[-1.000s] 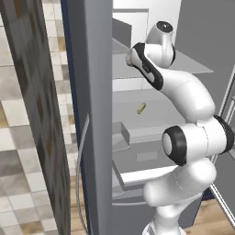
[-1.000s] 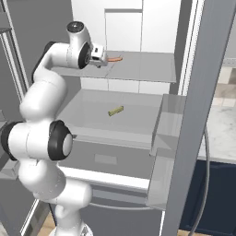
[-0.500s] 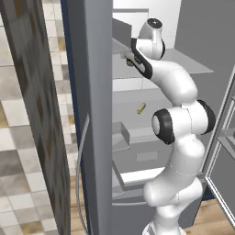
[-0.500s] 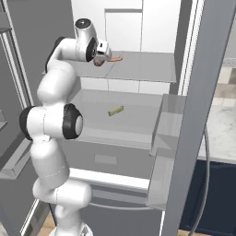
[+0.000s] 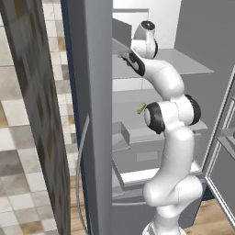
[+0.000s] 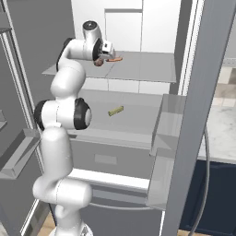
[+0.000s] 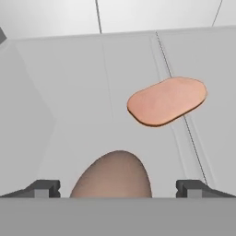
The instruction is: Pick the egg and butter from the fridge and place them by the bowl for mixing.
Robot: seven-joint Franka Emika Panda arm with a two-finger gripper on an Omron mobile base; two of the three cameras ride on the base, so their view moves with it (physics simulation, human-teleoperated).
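End effector (image 7: 117, 186) is spread wide with nothing held yet, one dark tip on each side of the egg (image 7: 113, 175), which sits right between them on the upper shelf (image 6: 143, 69) of the fridge (image 6: 184, 120). From the right base view the hand is parked over the left part of that shelf, about midway back, with the brownish egg just poking out under it.

Past the egg, further toward the back wall, lies a flat pinkish-orange lump (image 7: 167, 100), apart from the egg and not what we're after. One shelf down, the butter (image 6: 115, 110) lies around the middle of its shelf, a small yellow-olive stick, untouched.

My worry: an egg is round and smooth, so if the tips close above or below its widest part, or off centre, I'd guess it squirts out and rolls along the shelf, maybe off the front edge. Can't tell from these shots how deep the tips actually reach around it. Pulling back out of the fridge could also knock it loose
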